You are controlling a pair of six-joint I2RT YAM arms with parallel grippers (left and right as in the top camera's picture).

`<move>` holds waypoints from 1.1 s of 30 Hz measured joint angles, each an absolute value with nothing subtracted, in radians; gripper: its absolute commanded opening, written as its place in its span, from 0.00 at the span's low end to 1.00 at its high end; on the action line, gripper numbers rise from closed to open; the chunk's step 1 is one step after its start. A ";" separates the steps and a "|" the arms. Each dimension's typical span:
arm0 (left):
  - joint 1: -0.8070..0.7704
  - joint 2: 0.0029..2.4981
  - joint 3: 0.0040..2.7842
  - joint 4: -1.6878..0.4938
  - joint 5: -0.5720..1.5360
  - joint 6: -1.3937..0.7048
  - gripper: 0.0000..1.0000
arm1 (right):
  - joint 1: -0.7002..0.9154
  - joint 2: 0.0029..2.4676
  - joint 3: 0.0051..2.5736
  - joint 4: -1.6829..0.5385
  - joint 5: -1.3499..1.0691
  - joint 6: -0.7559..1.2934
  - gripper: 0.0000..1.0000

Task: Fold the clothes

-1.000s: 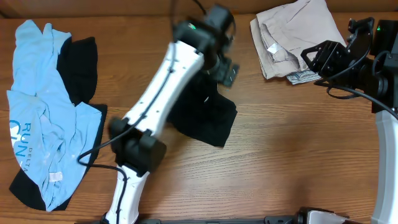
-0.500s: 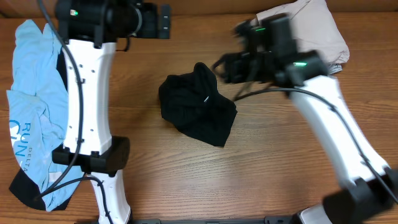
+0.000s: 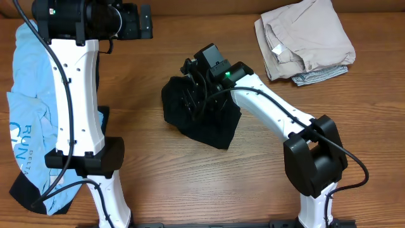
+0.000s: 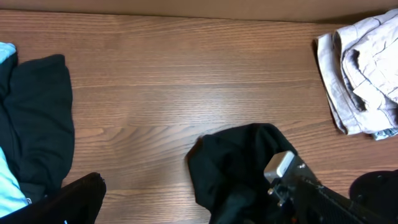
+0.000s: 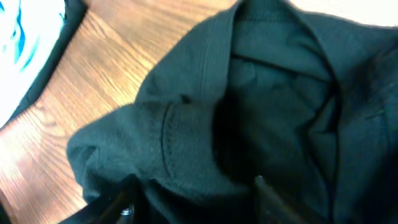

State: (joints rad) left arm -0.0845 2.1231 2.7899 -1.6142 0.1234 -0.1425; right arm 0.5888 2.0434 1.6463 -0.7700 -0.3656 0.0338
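Right hand (image 3: 195,88) sits down in the crumpled black garment (image 3: 215,123) mid-worktop (image 3: 272,183), with fingers either side of a fold. They are not yet clenched on it. Left hand (image 3: 144,22) hangs near the far edge beside the blue T-shirt (image 3: 31,120), open and empty.

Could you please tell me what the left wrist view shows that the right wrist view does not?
Only the left wrist view shows the beige pile and the right arm reaching onto the black garment. Only the right wrist view shows that garment's stitched hem close up. Both show the black garment, the light blue shirt and the wooden table.
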 measured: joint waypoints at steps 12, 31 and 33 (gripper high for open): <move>-0.084 2.123 2.790 -1.618 0.123 -0.127 1.00 | 0.588 2.039 1.646 -0.875 -0.386 0.046 0.04; -0.084 2.123 2.790 -1.621 0.101 -0.102 1.00 | 0.585 1.884 1.376 -1.201 -0.268 0.303 0.26; -0.084 2.123 2.790 -1.624 0.100 -0.101 1.00 | 0.584 1.884 1.364 -1.215 -0.262 0.315 0.28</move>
